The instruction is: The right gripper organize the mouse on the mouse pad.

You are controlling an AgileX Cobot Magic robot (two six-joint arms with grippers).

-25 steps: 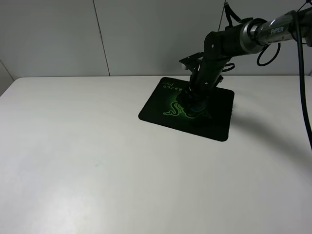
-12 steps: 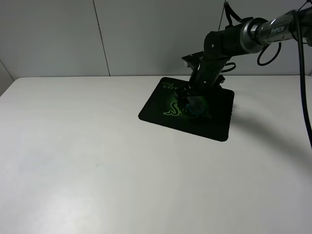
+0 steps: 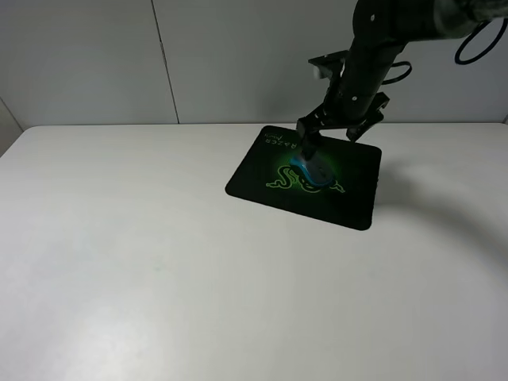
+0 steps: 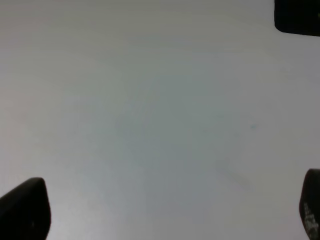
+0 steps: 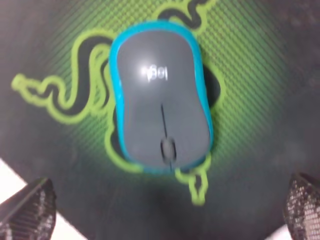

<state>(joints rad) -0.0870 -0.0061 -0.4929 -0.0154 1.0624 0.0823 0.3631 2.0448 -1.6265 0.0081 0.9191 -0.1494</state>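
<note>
The mouse [image 3: 308, 171], dark grey with teal sides, lies on the green logo at the centre of the black mouse pad [image 3: 357, 198]. My right gripper [image 3: 329, 140] hangs open above the mouse and does not touch it. In the right wrist view the mouse [image 5: 161, 97] lies flat on the mouse pad [image 5: 260, 75], with my gripper [image 5: 165, 212] open and its fingertips [image 5: 27, 210] wide apart on either side. The left gripper [image 4: 167, 210] is open over bare white table and does not show in the high view.
The white table [image 3: 159, 262] stretches to the left and front of the pad. A grey wall [image 3: 95, 55] stands behind the table. A dark shape [image 4: 297, 17] sits at a corner of the left wrist view.
My right gripper has opened and risen up and back from the pad. The mouse stays on the logo.
</note>
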